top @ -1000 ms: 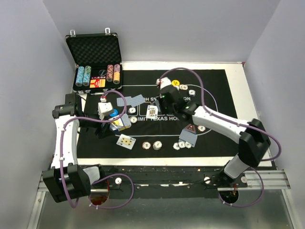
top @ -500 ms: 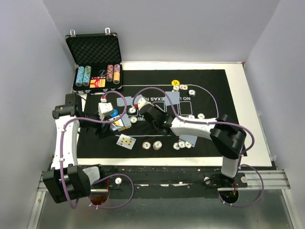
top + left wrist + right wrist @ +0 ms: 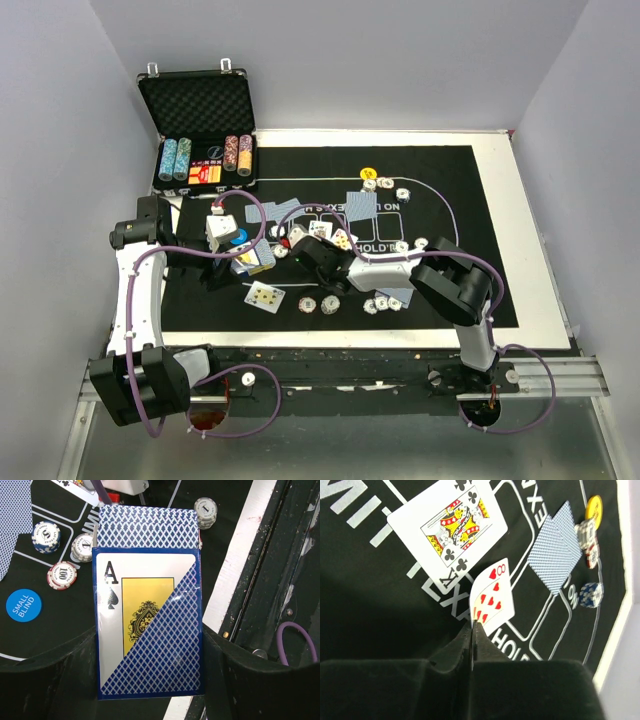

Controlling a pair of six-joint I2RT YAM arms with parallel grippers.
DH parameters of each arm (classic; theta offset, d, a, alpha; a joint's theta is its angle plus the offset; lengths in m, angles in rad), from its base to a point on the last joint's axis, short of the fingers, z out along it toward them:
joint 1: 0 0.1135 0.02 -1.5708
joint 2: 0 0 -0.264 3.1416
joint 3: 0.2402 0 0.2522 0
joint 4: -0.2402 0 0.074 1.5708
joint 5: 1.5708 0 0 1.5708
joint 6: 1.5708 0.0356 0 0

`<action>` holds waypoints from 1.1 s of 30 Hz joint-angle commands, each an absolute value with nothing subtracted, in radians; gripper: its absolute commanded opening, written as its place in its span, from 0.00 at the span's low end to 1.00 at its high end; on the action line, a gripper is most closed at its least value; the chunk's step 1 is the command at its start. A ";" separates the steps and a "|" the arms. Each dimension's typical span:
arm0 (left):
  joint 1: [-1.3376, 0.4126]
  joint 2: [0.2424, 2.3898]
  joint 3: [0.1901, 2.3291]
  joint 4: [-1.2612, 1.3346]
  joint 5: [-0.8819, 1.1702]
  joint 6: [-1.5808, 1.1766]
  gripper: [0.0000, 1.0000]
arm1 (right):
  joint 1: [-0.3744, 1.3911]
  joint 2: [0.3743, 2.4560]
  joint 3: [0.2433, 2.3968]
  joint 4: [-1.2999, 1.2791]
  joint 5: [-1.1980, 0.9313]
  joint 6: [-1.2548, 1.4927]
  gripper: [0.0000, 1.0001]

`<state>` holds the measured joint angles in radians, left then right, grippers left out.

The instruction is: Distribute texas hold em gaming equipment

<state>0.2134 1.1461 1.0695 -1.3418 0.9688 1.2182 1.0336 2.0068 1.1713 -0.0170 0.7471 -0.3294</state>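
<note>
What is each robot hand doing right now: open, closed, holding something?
Left gripper: closed on the card deck.
Right gripper: closed, pinching the eight of hearts by its edge.

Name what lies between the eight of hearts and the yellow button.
Face-down blue-backed cards, between eight of hearts and yellow button, in the right wrist view.

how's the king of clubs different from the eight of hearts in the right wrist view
The king of clubs lies flat on the mat with nothing gripping it, while the eight of hearts is pinched at one end by the shut right pincer. The king is a picture card with black club marks; the eight shows only red heart pips. Both are white-faced playing cards turned face up.
</note>
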 commanded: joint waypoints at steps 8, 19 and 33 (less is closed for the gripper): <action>0.206 1.132 1.092 -1.621 0.983 1.216 0.00 | 1.035 1.976 1.134 -0.095 0.542 -0.118 0.52; 0.206 1.124 1.098 -1.621 0.985 1.212 0.00 | 0.977 1.754 1.149 -0.153 0.309 0.078 0.72; 0.180 1.132 1.094 -1.621 0.983 1.212 0.00 | 0.807 1.525 1.138 -0.016 -0.347 0.587 0.93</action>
<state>0.1932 1.1461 1.0698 -1.3418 0.9672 1.2060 0.7986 1.5303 1.1778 -0.1448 0.0086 0.3531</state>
